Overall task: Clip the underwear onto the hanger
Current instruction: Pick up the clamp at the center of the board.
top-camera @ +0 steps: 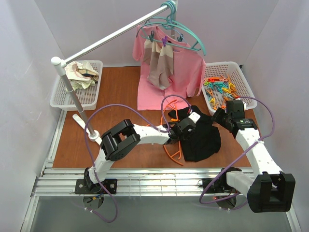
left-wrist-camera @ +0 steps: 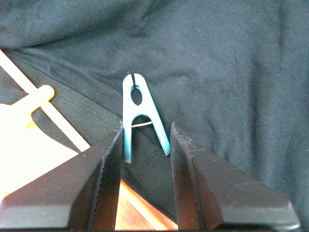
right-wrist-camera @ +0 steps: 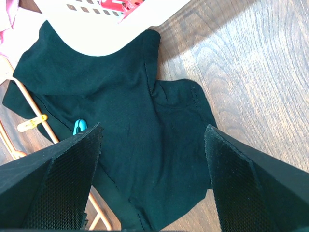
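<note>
Left tool [left-wrist-camera: 146, 140]: low over the underwear [left-wrist-camera: 217, 72], fingers narrowly spread. The two legs of a teal peg [left-wrist-camera: 137, 106] stand between them. The left finger [left-wrist-camera: 108, 179] looks to be against one leg, and the other leg ends just short of the right finger. Whether the peg is pinched cannot be told.
Teal peg: straight ahead of the left tool's fingertips, lying on the black cloth. Its nose points away from the tool and its legs point back into the gap.
Underwear: black, crumpled flat on the table [top-camera: 120, 92]. It lies directly under both tools and fills most of each wrist view.
Hanger [top-camera: 175, 150]: orange. In the left wrist view a thin pale bar [left-wrist-camera: 58, 121] runs slantwise to the left of the tool, with black cloth on both sides of it. Its lower loop shows on the table to the near side of the left tool.
Right tool [right-wrist-camera: 153, 133]: held above the underwear, fingers spread wide, nothing between them. The peg [right-wrist-camera: 79, 126] peeks out just beside its left finger.
Peg basket [top-camera: 219, 64]: white, holding many coloured pegs, just beyond the right tool.
Pink shirt [top-camera: 186, 72]: hanging from teal hangers [top-camera: 183, 31] on a rail [top-camera: 111, 38], beyond both tools.
Second basket [top-camera: 60, 94]: holding bundled cloth, far to the left of the left tool.
</note>
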Available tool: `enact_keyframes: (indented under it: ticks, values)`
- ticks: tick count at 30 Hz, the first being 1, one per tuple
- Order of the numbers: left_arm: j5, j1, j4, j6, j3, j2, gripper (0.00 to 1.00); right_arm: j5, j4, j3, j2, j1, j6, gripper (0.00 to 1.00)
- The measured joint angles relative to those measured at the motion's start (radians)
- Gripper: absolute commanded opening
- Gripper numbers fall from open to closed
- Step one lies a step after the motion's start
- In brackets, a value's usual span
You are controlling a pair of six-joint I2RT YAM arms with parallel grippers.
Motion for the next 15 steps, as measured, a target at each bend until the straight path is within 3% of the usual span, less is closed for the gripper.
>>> enact_keyframes:
  ticks: [9,15]
  values:
    - [0.086,0.002,-0.015,0.056,-0.018,-0.097,0.31,-0.004,-0.002,0.020,0.012,-0.006,-0.051,0.77]
    - [0.358,0.061,-0.035,0.019,-0.087,-0.366,0.30,-0.117,0.006,0.081,0.024,-0.011,-0.171,0.78]
